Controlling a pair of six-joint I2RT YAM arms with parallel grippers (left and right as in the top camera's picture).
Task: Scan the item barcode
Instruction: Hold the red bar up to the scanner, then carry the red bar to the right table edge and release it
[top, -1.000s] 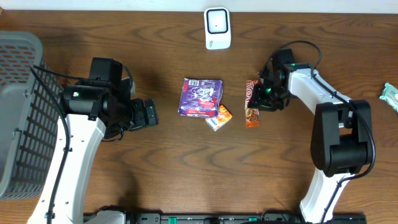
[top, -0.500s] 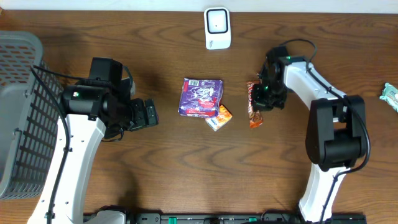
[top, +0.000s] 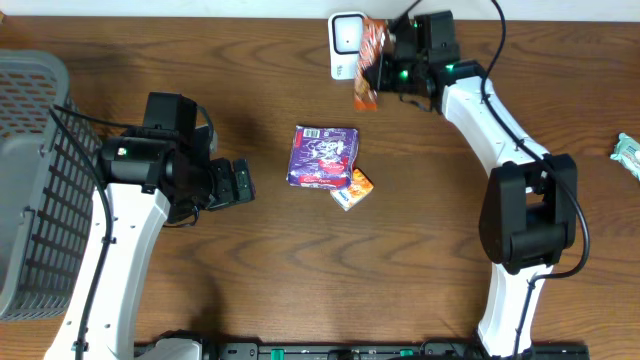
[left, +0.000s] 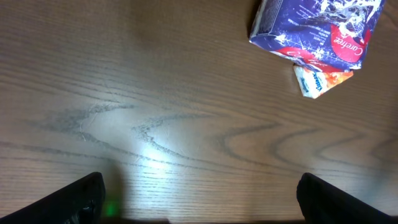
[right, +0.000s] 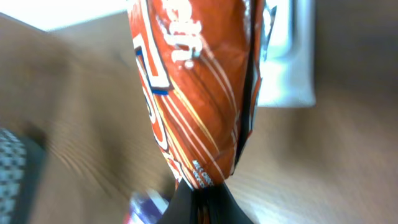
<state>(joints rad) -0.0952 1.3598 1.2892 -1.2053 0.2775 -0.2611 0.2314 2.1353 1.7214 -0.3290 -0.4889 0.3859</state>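
My right gripper (top: 386, 68) is shut on the middle of an orange-red snack wrapper (top: 369, 62), holding it off the table right beside the white scanner (top: 345, 40) at the far edge. Seen from the right wrist, the wrapper (right: 199, 93) rises from the closed gripper (right: 202, 198), with the scanner (right: 289, 62) just behind it. No barcode shows on the wrapper's visible side. My left gripper (top: 240, 183) stands open over bare wood at the left, and the left wrist view shows nothing in the gripper (left: 200, 202).
A purple packet (top: 323, 156) lies mid-table with a small orange-and-white sachet (top: 353, 188) at its near right corner; both also appear in the left wrist view, packet (left: 317, 28) and sachet (left: 320, 79). A grey basket (top: 30, 180) fills the left edge. A green-white packet (top: 628, 155) lies far right.
My right gripper closed on the orange-red wrapper, lifted it from the table and carried it back and left to the scanner. The left arm has not moved.
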